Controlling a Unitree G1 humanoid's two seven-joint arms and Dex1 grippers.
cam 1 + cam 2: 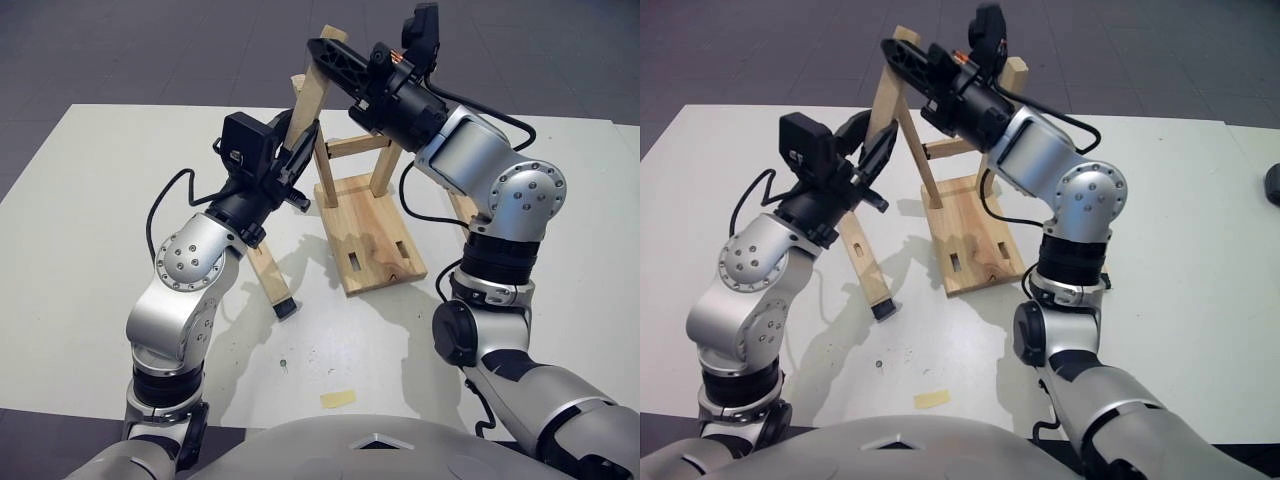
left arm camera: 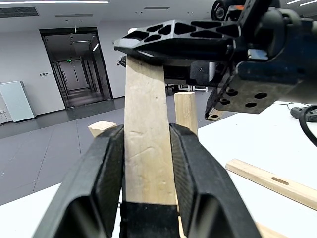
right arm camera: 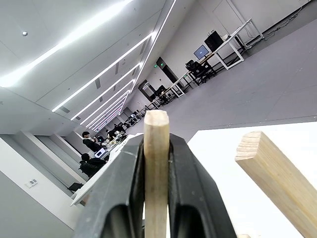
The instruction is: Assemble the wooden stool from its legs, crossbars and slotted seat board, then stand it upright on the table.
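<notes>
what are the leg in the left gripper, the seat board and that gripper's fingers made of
Leg: pale wood, apparently unvarnished; fine grain and scuffs, matte.
Seat board: the same light wood, with grain and darker patches, slots cut in it.
Fingers of the left gripper: black, probably moulded plastic, given the smooth dull sheen; rubber cannot be ruled out.

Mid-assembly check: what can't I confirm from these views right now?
- Upper stretch of the long pale wooden leg: clamped under the right gripper in the head and left wrist views.
- Lower end of that leg: behind the left gripper in the head views.
- Loose slotted wooden bar on the table: cut off by the left wrist view's edge, mostly behind the right arm in the head views.
</notes>
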